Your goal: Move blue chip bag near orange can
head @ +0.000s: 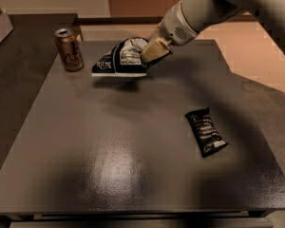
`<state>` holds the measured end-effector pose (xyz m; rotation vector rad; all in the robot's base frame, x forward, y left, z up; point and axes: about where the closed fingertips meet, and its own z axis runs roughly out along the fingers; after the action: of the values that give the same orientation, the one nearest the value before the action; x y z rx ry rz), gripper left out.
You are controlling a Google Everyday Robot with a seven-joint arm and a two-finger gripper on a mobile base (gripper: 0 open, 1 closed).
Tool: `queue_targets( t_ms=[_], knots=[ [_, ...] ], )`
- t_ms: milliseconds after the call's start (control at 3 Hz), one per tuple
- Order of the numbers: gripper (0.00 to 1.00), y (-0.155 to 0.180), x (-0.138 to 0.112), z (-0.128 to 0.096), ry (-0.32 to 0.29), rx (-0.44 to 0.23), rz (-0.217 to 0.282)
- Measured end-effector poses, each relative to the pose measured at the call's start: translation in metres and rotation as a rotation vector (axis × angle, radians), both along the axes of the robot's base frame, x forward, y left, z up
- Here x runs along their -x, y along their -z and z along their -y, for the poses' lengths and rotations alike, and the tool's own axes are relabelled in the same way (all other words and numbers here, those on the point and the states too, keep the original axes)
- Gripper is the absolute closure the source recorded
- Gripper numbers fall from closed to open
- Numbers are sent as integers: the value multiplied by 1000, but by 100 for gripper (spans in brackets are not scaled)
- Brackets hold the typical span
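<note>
Gripper: the gripper (151, 54) is over the far part of the table, right of the can, with its tan fingers (156, 49) closed onto the right end of the blue chip bag (116, 61).
Grip: the fingers are pinched tight on the crinkled bag end, and no gap shows between them.
Arm: the white arm (204, 8) reaches in from the upper right and slopes down and to the left toward the bag.
Blue chip bag: it hangs from the gripper, stretched out leftward, with its white and grey label panels facing up. A dark shadow lies on the tabletop just beneath it, so it looks lifted clear of the surface.
Orange can: the orange can (70, 50) stands upright near the far left corner of the table. The bag's left tip is near it, and a narrow strip of table shows between them.
Black packet: a smaller black packet (206, 132) with white text lies flat on the right side of the table, well apart from the bag and the can.
Table: the table (133, 170) has a dark grey, slightly glossy top, with a patch of light reflected toward the near edge.
</note>
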<state>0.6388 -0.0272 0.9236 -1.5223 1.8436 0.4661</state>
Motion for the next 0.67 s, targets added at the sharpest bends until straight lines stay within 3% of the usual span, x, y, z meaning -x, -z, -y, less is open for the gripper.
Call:
queue_targets(
  t_ms=[333, 667],
  knots=[
    [100, 1, -5, -34, -43, 3, 20],
    [87, 1, -12, -64, -78, 7, 39]
  ],
)
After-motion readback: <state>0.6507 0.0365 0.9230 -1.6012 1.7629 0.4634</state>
